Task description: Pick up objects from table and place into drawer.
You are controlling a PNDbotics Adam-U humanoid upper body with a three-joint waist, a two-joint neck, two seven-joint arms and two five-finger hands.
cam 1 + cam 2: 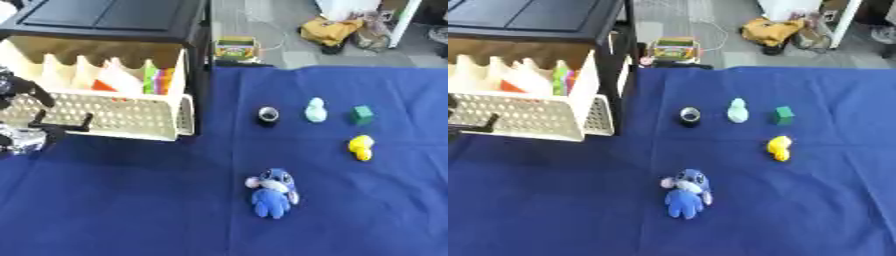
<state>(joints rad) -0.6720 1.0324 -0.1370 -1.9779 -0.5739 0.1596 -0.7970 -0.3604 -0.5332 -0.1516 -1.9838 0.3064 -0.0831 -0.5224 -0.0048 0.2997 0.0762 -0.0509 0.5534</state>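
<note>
Five loose objects on the blue cloth (pixel 131 210), all well apart from the drawer: one blue plush toy (pixel 272 192) nearest the camera, one yellow duck-shaped figure (pixel 360 147) beyond it to the right, and a far row of one small black ring-like roll (pixel 268 115), one pale mint figure (pixel 315 110) and one green block (pixel 362 114). One cream perforated drawer (pixel 122 116) pulled out of one black cabinet (pixel 105 20) at upper left, already holding several upright items, among them orange, green and pink ones (pixel 156 80), too crowded to name singly. Only in the left eye view: the left hand (pixel 26 135), black and silver, at the left edge just in front of the drawer's front wall, fingers curled, one dark finger reaching toward the drawer front, contact not clear, nothing visibly held, though part of the hand cut off by the frame. In the right eye view just a dark fingertip of it at the edge, but more of the cabinet's right side and the floor behind. No sign of the right hand in either view. One colourful box (pixel 674 49) and one yellow bag (pixel 770 29) on the floor past the table, details hard to make out.
</note>
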